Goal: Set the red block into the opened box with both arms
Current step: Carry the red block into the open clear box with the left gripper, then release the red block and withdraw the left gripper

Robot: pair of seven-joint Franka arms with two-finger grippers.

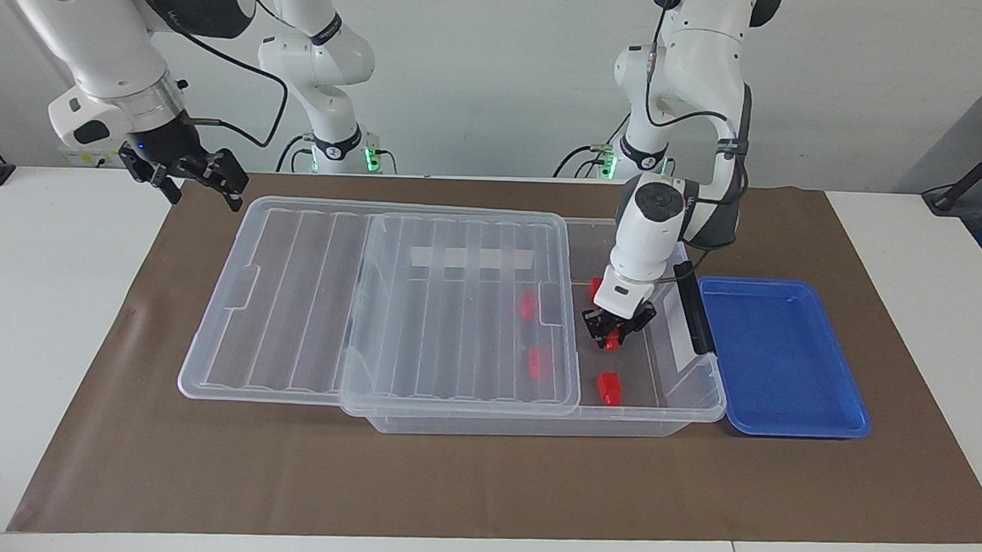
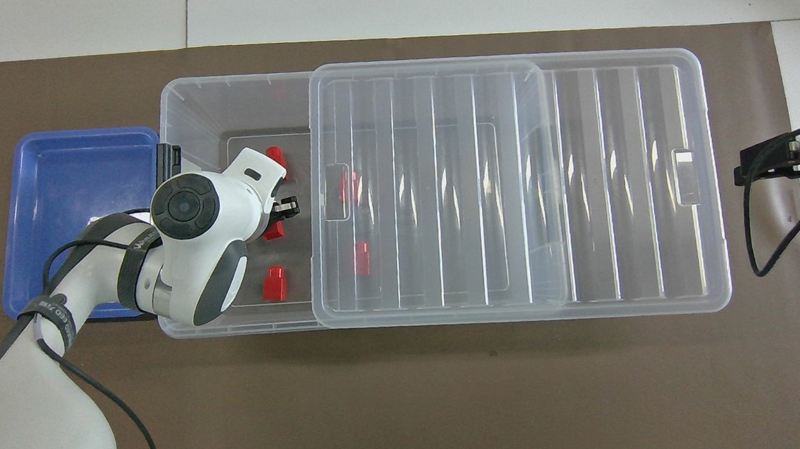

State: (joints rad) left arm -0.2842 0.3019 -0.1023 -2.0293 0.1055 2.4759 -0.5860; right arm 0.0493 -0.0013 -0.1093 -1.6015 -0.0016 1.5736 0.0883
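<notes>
- From the facing view you see the left gripper [image 1: 615,333] reach down inside the big clear plastic box [image 1: 683,397], in its uncovered end; its jaws pinch a small red plastic block [image 1: 613,341].
- From the overhead view, the white left arm covers most of that gripper, and you see only a bit of the held block [image 2: 272,231] poking out.
- The block sits right between the jaws, low over the box floor. You cannot tell if it touches the floor.
- Four other red blocks [image 1: 610,387] lie in the box, two under the ribbed clear lid [image 1: 457,307], which is slid toward the right arm's end.
- The right gripper [image 1: 191,176] waits over the table's edge at its own end, jaws spread.
- A shallow blue tray [image 1: 782,351] sits just beside the box.
</notes>
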